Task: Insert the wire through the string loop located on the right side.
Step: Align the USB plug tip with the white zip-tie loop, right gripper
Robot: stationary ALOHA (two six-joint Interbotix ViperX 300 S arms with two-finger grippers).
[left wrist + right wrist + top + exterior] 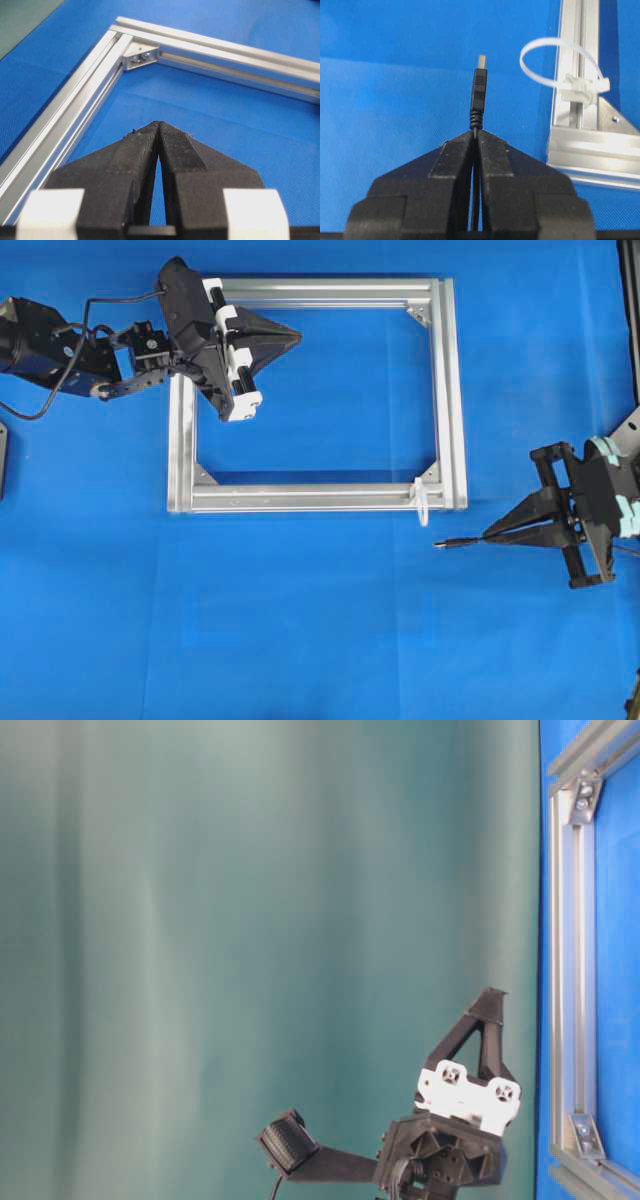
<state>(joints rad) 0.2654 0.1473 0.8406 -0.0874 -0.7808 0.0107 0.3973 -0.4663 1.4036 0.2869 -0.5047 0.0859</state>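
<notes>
My right gripper (490, 536) is shut on the wire (458, 541), whose dark plug tip sticks out to the left of the fingertips. In the right wrist view the wire (478, 95) stands straight up from the closed gripper (476, 132), left of the string loop (560, 62). The string loop (422, 502) is a small white loop fixed to the bottom right corner of the aluminium frame (453, 390). The plug tip lies below and just right of it, apart from it. My left gripper (297, 336) is shut and empty over the frame's top left part, also seen closed in the left wrist view (159, 124).
The rectangular frame lies flat on the blue table cloth (300, 620), with silver corner brackets (140, 56) inside its corners. The left arm (60, 345) reaches in from the left edge. The table-level view shows the left gripper (492, 995) beside the frame rail (572, 970).
</notes>
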